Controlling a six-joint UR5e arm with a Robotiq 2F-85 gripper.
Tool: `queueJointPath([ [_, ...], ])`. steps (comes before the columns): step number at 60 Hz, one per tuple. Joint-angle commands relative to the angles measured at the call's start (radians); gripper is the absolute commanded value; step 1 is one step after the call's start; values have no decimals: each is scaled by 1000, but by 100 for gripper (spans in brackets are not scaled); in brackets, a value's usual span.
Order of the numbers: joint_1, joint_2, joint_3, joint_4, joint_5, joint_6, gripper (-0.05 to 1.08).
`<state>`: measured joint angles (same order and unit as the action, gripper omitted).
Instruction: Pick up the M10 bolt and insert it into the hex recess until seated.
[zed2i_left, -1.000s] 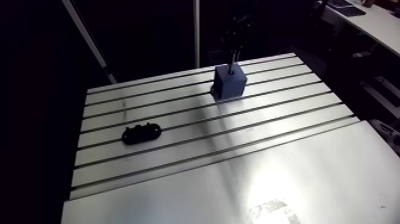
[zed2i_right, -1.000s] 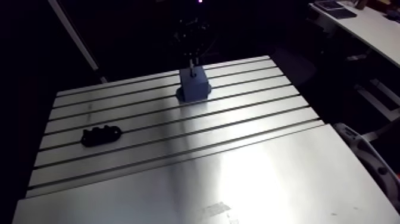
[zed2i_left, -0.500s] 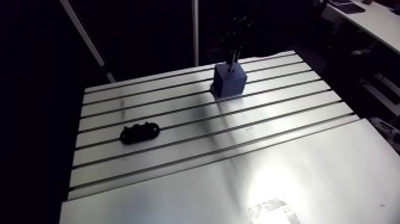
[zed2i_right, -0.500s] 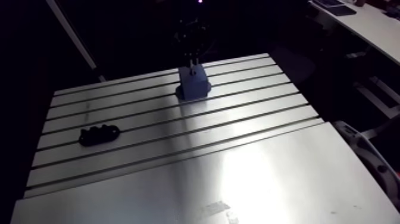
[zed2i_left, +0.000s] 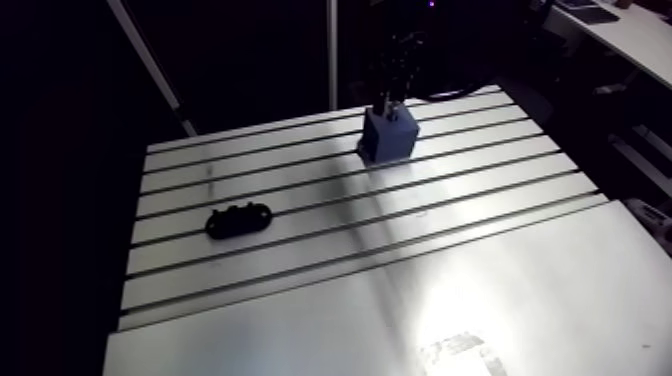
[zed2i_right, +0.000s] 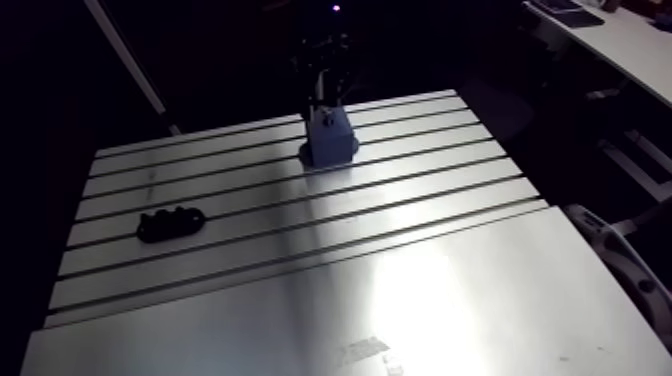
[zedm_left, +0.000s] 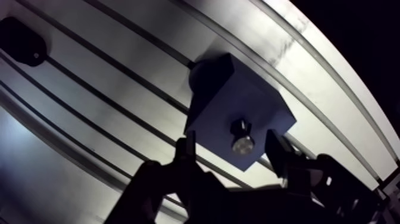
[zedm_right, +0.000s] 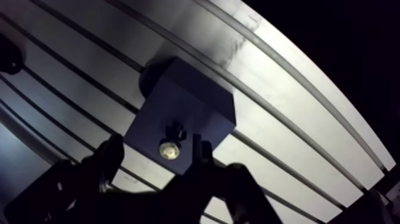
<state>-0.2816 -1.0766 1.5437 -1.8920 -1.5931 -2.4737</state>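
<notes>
In the arm view you see the gripper (zed2i_left: 386, 100) directly above the blue block (zed2i_left: 390, 140), which stands on the slotted table (zed2i_left: 300, 190). Its fingers are too dark there to read. A black part (zed2i_left: 238, 221) lies well apart from the jaws and has no role now.

In the wrist view the jaws are spread. One finger (zedm_left: 186, 148) stands on each side of the M10 bolt (zedm_left: 242, 144), and bare block face shows between the bolt and each finger, so they pinch nothing. You look down on the bolt's bright round end, between the jaws. The bolt stands upright in the top of the block, probably because its head sits in the hex recess, which the bolt itself hides. A dark spot (zedm_left: 241, 126) just ahead of the bolt may be shadow; you cannot tell. I judge the insertion nearly finished. With the jaws wide on both sides, you can probably lift straight away without tilting the bolt.
</notes>
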Motion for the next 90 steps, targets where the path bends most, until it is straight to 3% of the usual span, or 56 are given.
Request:
queueJointPath([
  [1,2,-4,-1,-13,1,12,8],
  [10,1,-13,-7,-16,8,21,10],
  [13,1,-17,-13,-16,8,38,1],
  [17,1,-19,-20,-17,9,84,0],
  [25,-2,-21,-30,-24,5,188,0],
  [46,-14,-33,-35,-32,-4,278,1],
  [70,-14,-30,-32,-28,-1,312,6],
  [75,-13,-24,-32,-29,-9,310,6],
  [79,-13,-24,-29,-33,-15,321,18],
  [82,-13,-24,-26,-34,-11,347,33],
  [90,-12,-22,-20,-30,-8,462,50],
])
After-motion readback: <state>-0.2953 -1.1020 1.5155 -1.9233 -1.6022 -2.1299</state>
